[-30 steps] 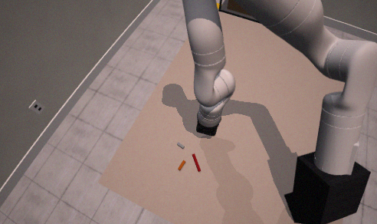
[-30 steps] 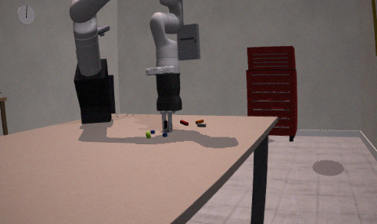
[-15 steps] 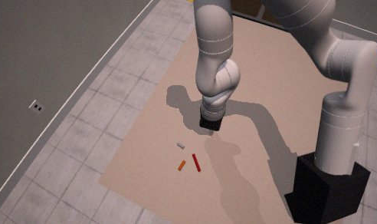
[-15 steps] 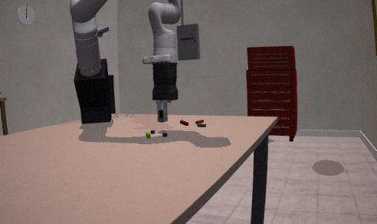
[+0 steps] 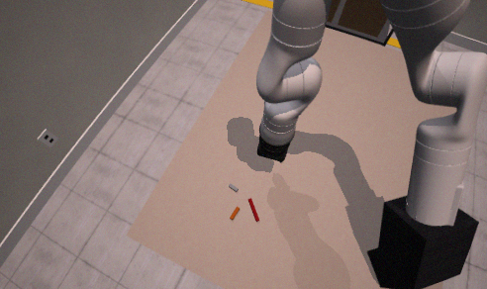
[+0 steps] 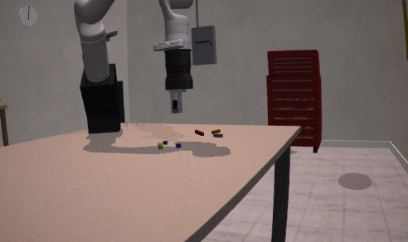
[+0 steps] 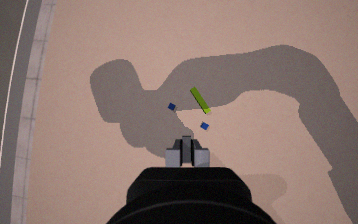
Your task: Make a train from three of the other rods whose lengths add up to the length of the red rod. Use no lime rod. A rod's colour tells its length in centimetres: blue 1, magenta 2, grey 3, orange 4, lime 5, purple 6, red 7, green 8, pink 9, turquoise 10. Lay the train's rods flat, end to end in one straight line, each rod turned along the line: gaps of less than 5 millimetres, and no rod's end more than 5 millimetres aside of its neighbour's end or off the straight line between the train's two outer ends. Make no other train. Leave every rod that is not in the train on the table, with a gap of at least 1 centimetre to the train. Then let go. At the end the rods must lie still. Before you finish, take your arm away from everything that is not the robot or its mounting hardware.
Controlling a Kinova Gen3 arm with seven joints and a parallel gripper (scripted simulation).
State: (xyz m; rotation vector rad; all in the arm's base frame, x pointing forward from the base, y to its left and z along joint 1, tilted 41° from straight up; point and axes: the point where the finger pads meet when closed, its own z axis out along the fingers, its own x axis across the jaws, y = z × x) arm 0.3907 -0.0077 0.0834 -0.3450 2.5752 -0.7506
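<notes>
My gripper (image 6: 177,108) hangs well above the table, pointing straight down. It is shut on a small rod that looks dark grey between the fingertips in the wrist view (image 7: 186,145). Below it lie a lime rod (image 7: 200,100) and two blue rods (image 7: 171,106) (image 7: 205,126), apart from one another. The red rod (image 5: 253,210) lies flat well in from the table's edge, with an orange rod (image 5: 235,213) beside it and a grey rod (image 5: 233,187) a little further off. None of these three touch. In the top view the wrist (image 5: 272,148) hides the fingers and the rods below them.
The arm's black base (image 5: 423,244) stands at one side of the table. A red tool cabinet (image 6: 294,97) stands on the floor beyond the table's far edge. The table edge runs well away from the red and orange rods.
</notes>
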